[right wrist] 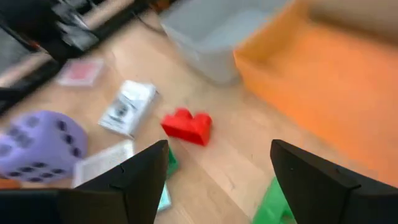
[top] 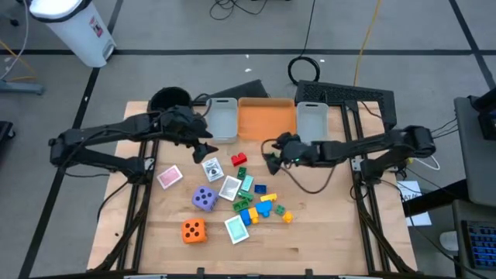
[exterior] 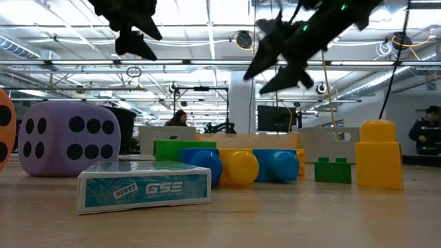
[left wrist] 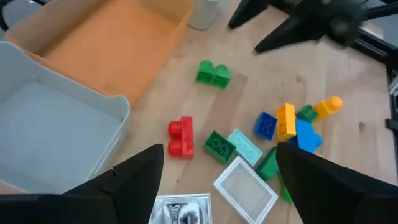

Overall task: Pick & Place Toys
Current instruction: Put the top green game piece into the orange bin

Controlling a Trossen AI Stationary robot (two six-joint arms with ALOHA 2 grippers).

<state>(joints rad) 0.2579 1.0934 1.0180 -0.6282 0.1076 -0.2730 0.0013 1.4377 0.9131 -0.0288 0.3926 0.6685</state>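
Observation:
My left gripper point(top: 206, 148) hangs open and empty above the table, just near of the left grey bin, over a white card point(top: 211, 167); its own view shows that card point(left wrist: 180, 211) between its fingers. My right gripper point(top: 270, 157) hangs open and empty right of a red brick point(top: 238, 160), which also shows in the right wrist view point(right wrist: 188, 124). A purple die point(top: 204, 198), an orange die point(top: 194, 230), a pink card point(top: 169, 177), a teal card point(top: 236, 228) and a cluster of small bricks point(top: 263, 203) lie flat on the table.
A grey bin point(top: 221, 118), an orange bin point(top: 266, 118) and another grey bin point(top: 311, 120) stand in a row at the far edge. A round black pot point(top: 169, 99) stands at the far left corner. A green brick point(top: 242, 172) lies near of the red one.

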